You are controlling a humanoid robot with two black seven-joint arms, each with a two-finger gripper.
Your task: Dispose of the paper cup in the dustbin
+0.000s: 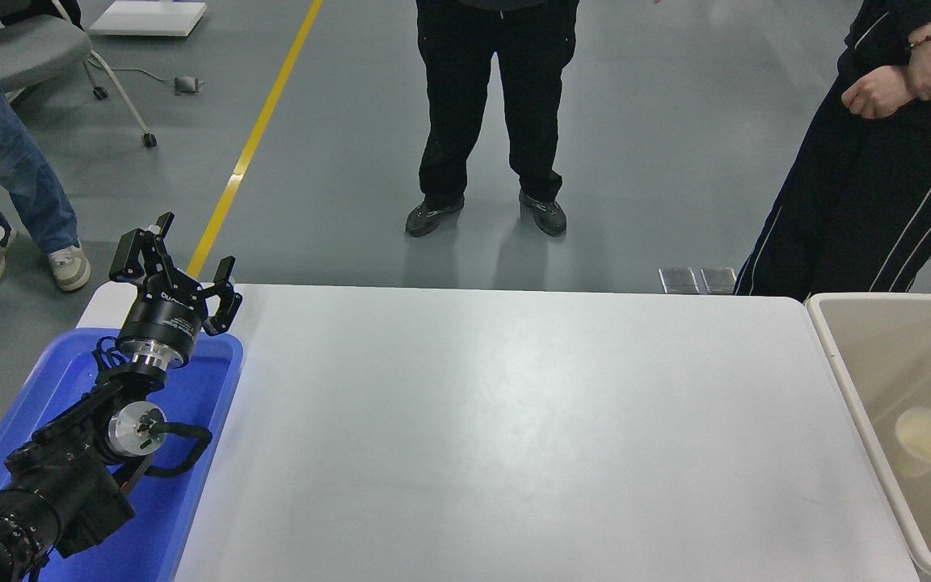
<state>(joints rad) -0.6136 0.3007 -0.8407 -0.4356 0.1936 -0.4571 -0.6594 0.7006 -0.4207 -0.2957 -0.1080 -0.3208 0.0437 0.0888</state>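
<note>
Nearest the camera, the left arm is seen entering from the lower left corner, parked over a bright blue tray (pixel 215 388). Its left gripper (pixel 183 271) is held just past the tray's far edge with the fingers spread apart and nothing between them. A white table (pixel 514 420) is stretched across the middle of the view.

At the right edge, the dustbin (pixel 837 356), a large beige bin with a thick off-white rim, is placed against the table's right side. Inside it, the paper cup (pixel 926 440) is found resting on the bin's floor, its cream inside turned up toward the camera; whether it stands fully upright or leans cannot be told. Only a small dark part is seen at the right edge above the bin; it may belong to the right arm, but no fingers are shown, so the state of the right gripper cannot be given.

The disposal step is judged to be finished, since the cup is already contained by the bin. What remains is judged to be only the clearing of the right arm away from the bin, with care taken that the rim is not struck.

Three people are seen standing on the grey floor beyond the table, well apart from the robot.
</note>
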